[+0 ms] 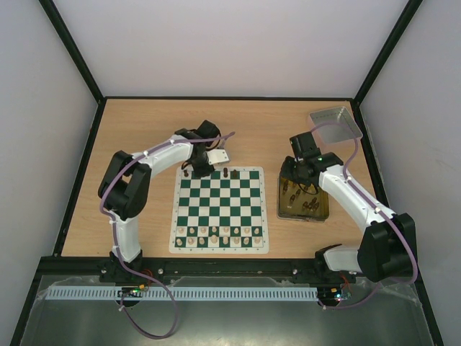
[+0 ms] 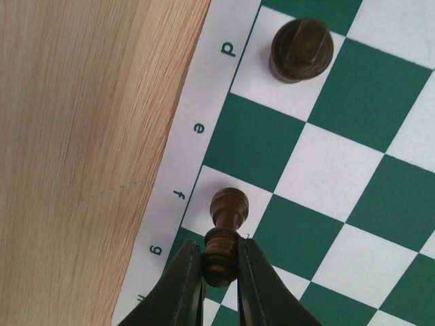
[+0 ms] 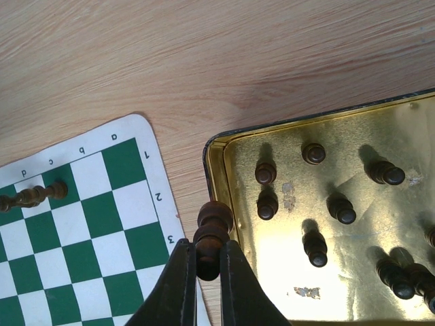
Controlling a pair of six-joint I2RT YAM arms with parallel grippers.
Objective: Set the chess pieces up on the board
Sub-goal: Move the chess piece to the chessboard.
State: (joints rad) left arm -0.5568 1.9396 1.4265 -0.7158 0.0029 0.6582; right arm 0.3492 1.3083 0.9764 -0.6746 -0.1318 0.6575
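Note:
The green and white board [image 1: 220,209] lies in the middle. My left gripper [image 2: 219,255] is shut on a dark chess piece [image 2: 228,207]; the piece's base is at the white edge square by the letter f. Another dark piece [image 2: 301,49] stands on the d square. In the top view the left gripper [image 1: 201,170] is at the board's far edge, left of the middle. My right gripper [image 3: 209,255] is shut on a dark piece [image 3: 213,227] and holds it over the left rim of the gold tin [image 3: 216,153]. Several dark pieces [image 3: 266,172] stand in the tin.
Pale cream pieces [image 1: 216,234] fill the board's near rows. A few dark pieces [image 1: 226,172] stand on its far row. The gold tin [image 1: 321,213] sits right of the board. A grey tray [image 1: 335,124] lies at the far right corner of the table.

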